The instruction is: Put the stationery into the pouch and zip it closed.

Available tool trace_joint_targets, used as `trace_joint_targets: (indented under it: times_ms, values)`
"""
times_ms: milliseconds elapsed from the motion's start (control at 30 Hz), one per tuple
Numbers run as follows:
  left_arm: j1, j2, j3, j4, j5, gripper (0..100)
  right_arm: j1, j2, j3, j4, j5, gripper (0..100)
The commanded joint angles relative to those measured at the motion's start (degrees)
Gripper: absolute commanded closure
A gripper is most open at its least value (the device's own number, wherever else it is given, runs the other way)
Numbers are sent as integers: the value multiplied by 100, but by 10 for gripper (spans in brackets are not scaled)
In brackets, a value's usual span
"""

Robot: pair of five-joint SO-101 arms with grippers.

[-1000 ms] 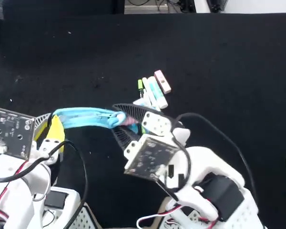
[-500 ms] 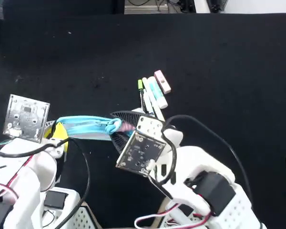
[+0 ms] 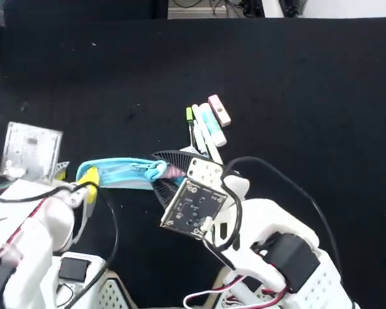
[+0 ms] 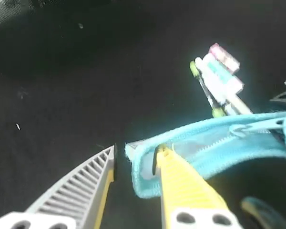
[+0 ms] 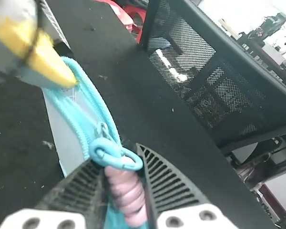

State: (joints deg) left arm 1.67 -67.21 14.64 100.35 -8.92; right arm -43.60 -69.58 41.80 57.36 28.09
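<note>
The pouch [image 4: 205,145] is soft, woven blue cloth; its pink zip pull [image 5: 126,191] looks matt. The right gripper [image 5: 117,155] has ribbed dark plastic fingers (the left gripper [image 4: 136,152] has one smooth yellow one). The stationery [image 3: 207,122] is glossy plastic, the table cover [image 3: 309,96] matt black cloth.

Fig. 1. My two arms, seen from above and from their wrists. Left arm [image 3: 45,225] and right arm [image 3: 264,219]: white moulded shells; a black motor block [image 3: 293,254] sits on the right one. Black cables [image 3: 116,232] loop over both, with thin red and white wires [image 3: 209,296] near the bases. Each wrist carries a square circuit board [image 3: 32,151], screwed at its corners. Left gripper [image 4: 136,157]: one yellow finger [image 4: 181,186], one grey ribbed finger [image 4: 81,191]. Right gripper [image 5: 117,160]: black ribbed fingers [image 5: 167,181] on white mounts.
</note>
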Motion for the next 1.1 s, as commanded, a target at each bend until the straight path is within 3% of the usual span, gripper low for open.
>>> trace_joint_targets:
  times_ms: [0, 667, 900, 1067]
  values:
    - [22, 659, 189, 70, -44, 845, 18, 207, 31, 44, 35, 988]
    - [31, 905, 312, 62, -79, 841, 26, 207, 154, 0, 44, 988]
    - [-1226, 853, -171, 44, -35, 841, 26, 207, 154, -9, 44, 988]
    - [-1411, 853, -277, 53, -70, 842, 26, 207, 145, -9, 44, 988]
